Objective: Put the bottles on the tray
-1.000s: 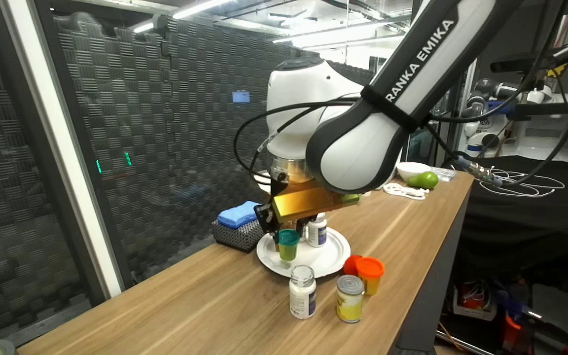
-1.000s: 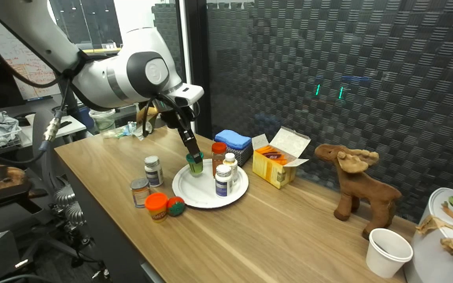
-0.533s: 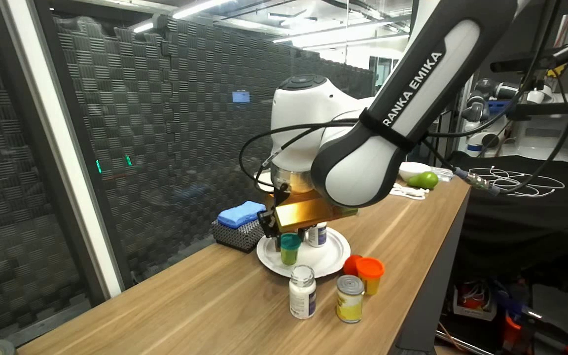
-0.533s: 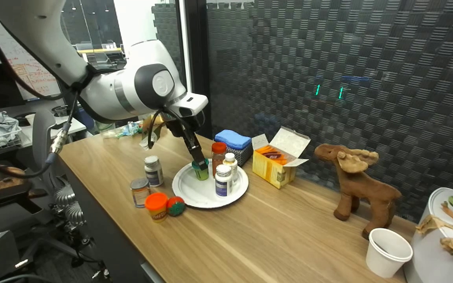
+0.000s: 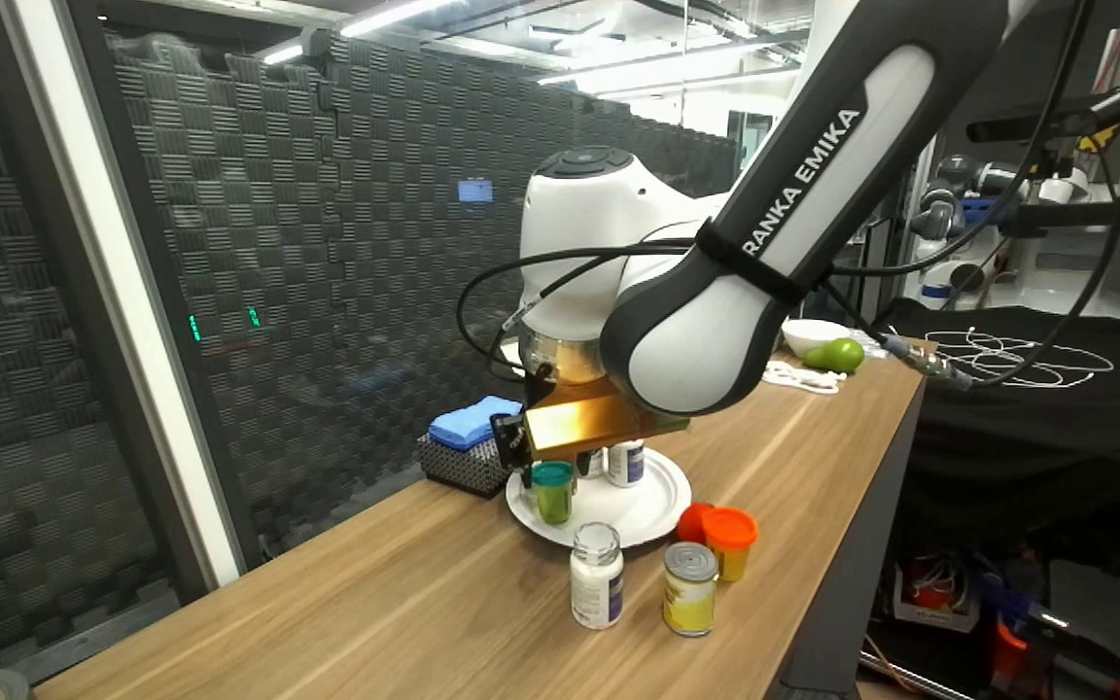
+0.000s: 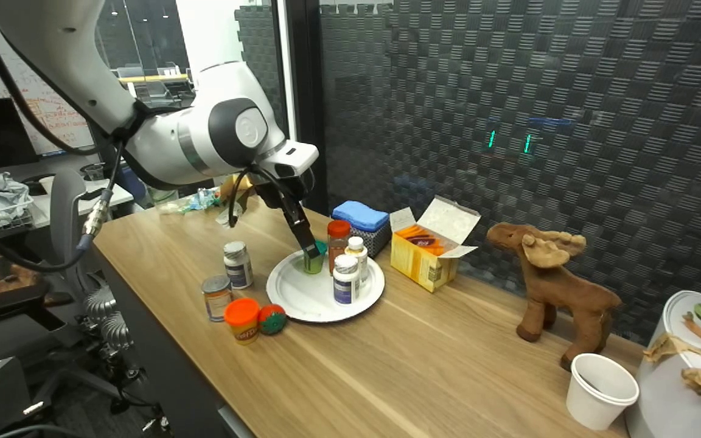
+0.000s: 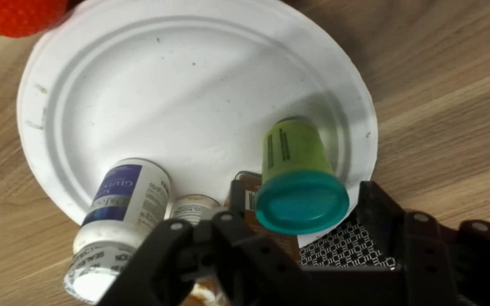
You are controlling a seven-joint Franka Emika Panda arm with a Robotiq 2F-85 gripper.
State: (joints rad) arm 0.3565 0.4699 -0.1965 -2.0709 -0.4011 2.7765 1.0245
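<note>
A jar with a teal lid (image 7: pixel 302 202) and a green body stands upright on the round white tray (image 7: pixel 177 93). My gripper (image 7: pixel 303 193) is open around it, with a gap on each side of the lid. Also on the tray are a white bottle with a purple label (image 6: pixel 346 281), another white bottle (image 6: pixel 359 252) just behind it and a red-capped bottle (image 6: pixel 338 234). Off the tray, on the table, stand a white bottle (image 5: pixel 597 583), a small can (image 5: pixel 690 593) and an orange-lidded jar (image 5: pixel 730 544).
A red strawberry-like object (image 6: pixel 272 319) lies against the tray's edge. Behind the tray are a dark patterned box with a blue sponge (image 6: pixel 361 216) on top and an open yellow box (image 6: pixel 426 258). A toy moose (image 6: pixel 545 286) and white cups (image 6: pixel 600 392) stand farther along the table.
The teal-lidded jar and my gripper have come down onto the tray and shifted slightly sideways. The jaws have widened and let go of the jar. The other bottles have not moved.
</note>
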